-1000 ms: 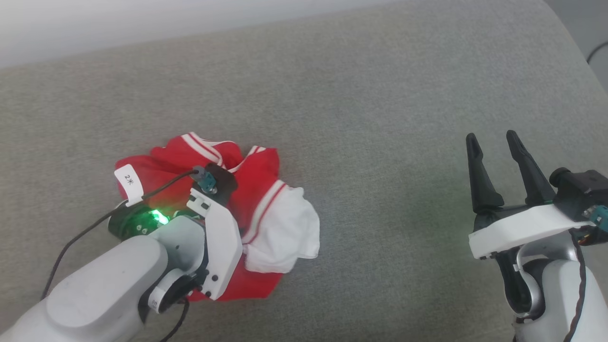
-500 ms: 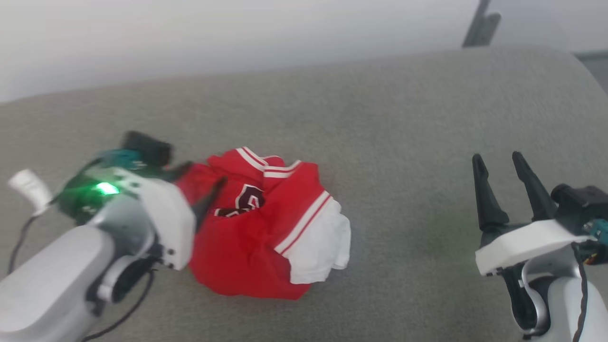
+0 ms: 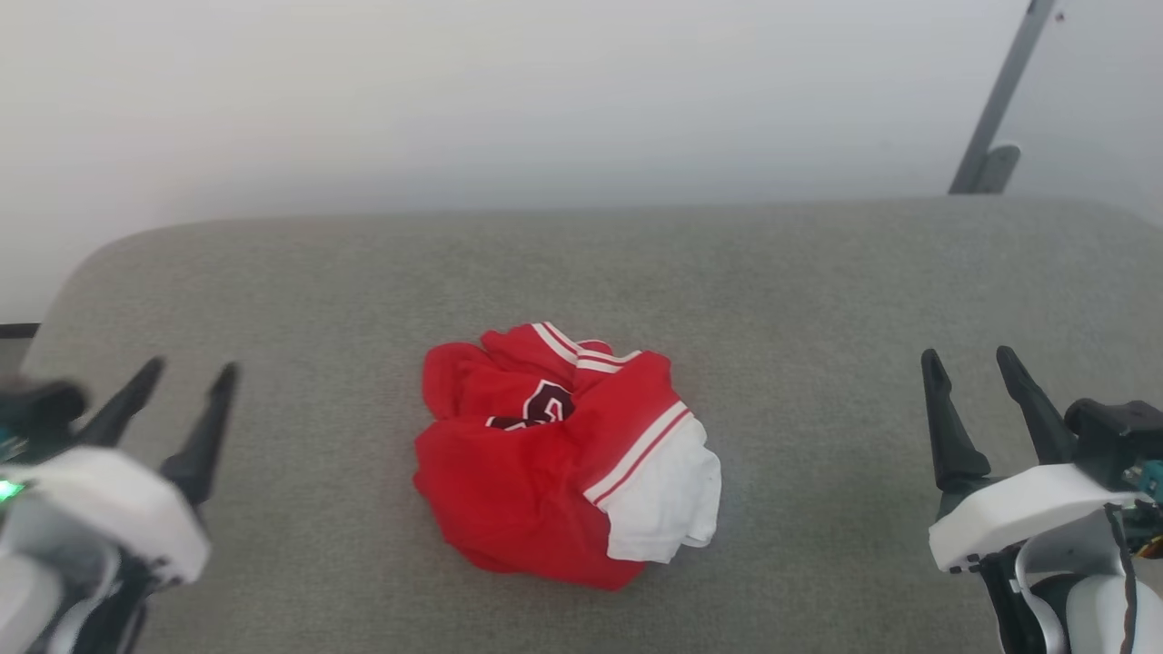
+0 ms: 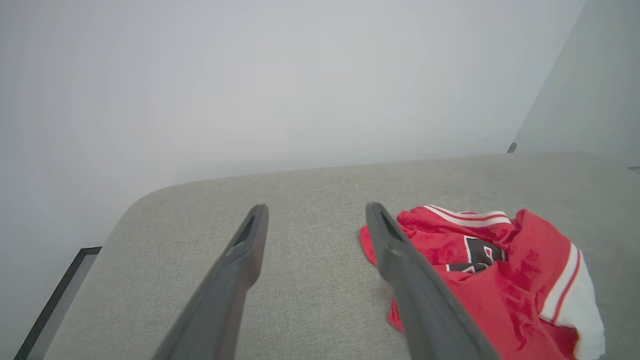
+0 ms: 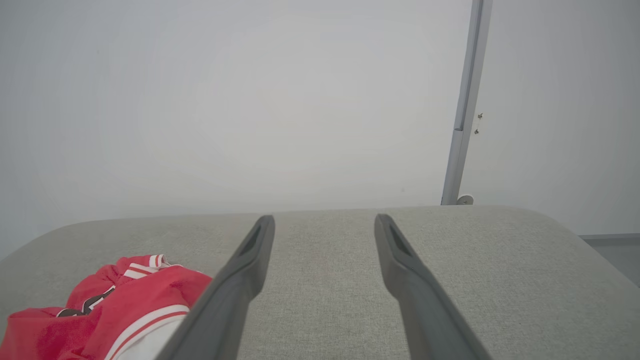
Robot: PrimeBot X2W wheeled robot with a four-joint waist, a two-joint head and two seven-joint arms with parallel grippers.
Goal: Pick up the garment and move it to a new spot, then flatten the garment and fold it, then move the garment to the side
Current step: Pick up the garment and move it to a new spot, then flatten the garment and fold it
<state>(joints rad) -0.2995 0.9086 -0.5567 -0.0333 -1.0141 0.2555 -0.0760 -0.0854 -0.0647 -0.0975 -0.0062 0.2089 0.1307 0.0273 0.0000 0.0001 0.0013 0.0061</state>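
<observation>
The garment [image 3: 554, 459] lies crumpled in a heap at the middle of the grey padded surface [image 3: 818, 272]: red fabric, a white sleeve with striped trim at its right, a dark numeral showing on top. It also appears in the left wrist view [image 4: 480, 270] and in the right wrist view [image 5: 115, 315]. My left gripper [image 3: 189, 372] stands open at the lower left, well apart from the heap, nothing between its fingers. Over at the lower right, my right gripper [image 3: 970, 356] is open and holds nothing.
A pale wall rises behind the surface's far edge. A grey metal post [image 3: 999, 109] with a foot stands at the back right. The surface's rounded left corner [image 4: 145, 200] is close to my left gripper, with a dark floor strip [image 4: 55, 300] beyond it.
My left gripper has let go of the garment and pulled back to the lower left, now open. The head camera has tilted up. The garment stays crumpled mid-surface.
</observation>
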